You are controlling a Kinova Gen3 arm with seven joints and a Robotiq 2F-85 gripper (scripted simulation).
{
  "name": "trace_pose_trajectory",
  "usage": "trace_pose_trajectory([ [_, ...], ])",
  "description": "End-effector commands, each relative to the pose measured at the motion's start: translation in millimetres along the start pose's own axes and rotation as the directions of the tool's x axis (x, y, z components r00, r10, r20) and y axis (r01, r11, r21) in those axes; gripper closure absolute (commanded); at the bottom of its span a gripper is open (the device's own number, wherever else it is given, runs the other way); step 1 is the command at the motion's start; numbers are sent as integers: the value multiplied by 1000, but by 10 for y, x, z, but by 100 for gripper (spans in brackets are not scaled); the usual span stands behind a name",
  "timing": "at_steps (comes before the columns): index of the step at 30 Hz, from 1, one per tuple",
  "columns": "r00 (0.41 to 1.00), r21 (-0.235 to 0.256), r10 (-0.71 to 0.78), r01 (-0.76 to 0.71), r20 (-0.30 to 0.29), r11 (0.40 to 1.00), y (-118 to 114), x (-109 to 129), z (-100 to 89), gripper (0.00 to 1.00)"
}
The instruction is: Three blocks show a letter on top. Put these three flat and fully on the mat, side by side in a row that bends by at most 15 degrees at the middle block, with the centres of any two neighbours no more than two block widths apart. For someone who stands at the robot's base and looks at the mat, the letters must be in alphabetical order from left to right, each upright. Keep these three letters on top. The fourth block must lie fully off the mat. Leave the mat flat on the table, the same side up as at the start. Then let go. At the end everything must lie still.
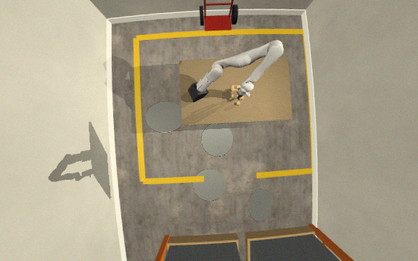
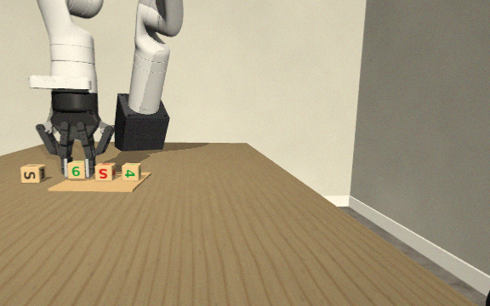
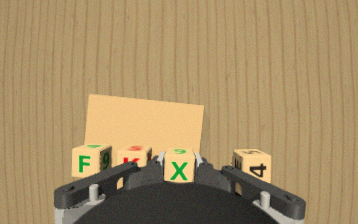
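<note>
My gripper (image 2: 76,170) points straight down and is shut on the X block (image 3: 179,165). That block shows a green 6 on its side (image 2: 76,170) and sits level with its neighbours at the left end of the tan mat (image 2: 100,184). The K block (image 3: 134,156) (image 2: 105,172), with a red S on its side, stands next to it on the mat. The F block (image 3: 91,161) (image 2: 131,172), with a green 4 on its side, stands beyond that. The fourth block (image 2: 32,173), with black marks and a black 4 in the wrist view (image 3: 251,166), lies off the mat on the table.
The arm's black base (image 2: 141,123) stands behind the mat. The three mat blocks stand close together in a row. The table edge runs along the right (image 2: 296,178). The overhead view shows the arm bent over the table (image 1: 244,96).
</note>
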State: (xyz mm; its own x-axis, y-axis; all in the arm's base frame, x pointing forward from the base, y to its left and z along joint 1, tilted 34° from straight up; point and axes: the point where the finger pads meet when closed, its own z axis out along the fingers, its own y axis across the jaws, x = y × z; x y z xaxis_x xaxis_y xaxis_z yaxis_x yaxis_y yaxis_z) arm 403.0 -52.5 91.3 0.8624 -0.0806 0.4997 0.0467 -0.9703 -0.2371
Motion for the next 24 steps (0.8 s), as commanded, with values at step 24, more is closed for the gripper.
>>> trace_pose_trajectory([
  [24, 1000, 0, 0, 0, -1, 1000, 2, 2, 32, 74],
])
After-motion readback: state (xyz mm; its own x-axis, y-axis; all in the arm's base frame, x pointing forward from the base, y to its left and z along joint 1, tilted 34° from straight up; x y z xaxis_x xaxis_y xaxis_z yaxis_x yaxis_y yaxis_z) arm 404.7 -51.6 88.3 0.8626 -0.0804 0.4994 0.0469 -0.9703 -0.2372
